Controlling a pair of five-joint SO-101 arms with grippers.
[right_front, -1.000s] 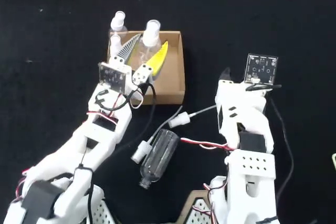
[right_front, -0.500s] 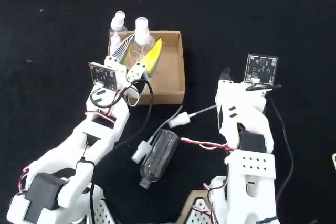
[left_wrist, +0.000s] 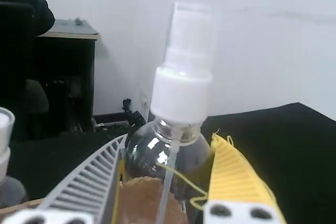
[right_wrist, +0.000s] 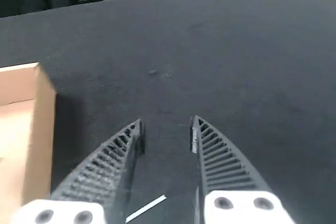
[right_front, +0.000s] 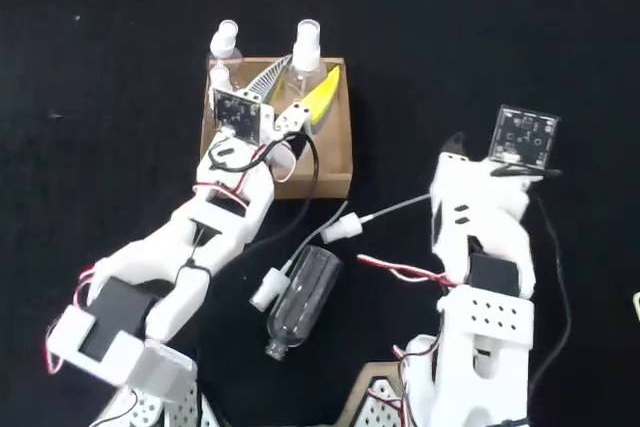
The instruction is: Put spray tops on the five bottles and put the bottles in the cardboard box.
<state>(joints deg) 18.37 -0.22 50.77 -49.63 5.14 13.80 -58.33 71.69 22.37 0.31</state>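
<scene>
Boxing is the step in hand: left gripper is clamped on a capped bottle, upright in its grasp, the cardboard box directly beneath. Next comes lowering and release (two capped bottles stand just beside). Farther off, right gripper hangs open, an uncapped bottle lying nearby.

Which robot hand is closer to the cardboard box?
Left. The left gripper is right over the cardboard box, shut on a bottle. The right gripper is open above the black table, off to the side of the box and not touching it.
</scene>
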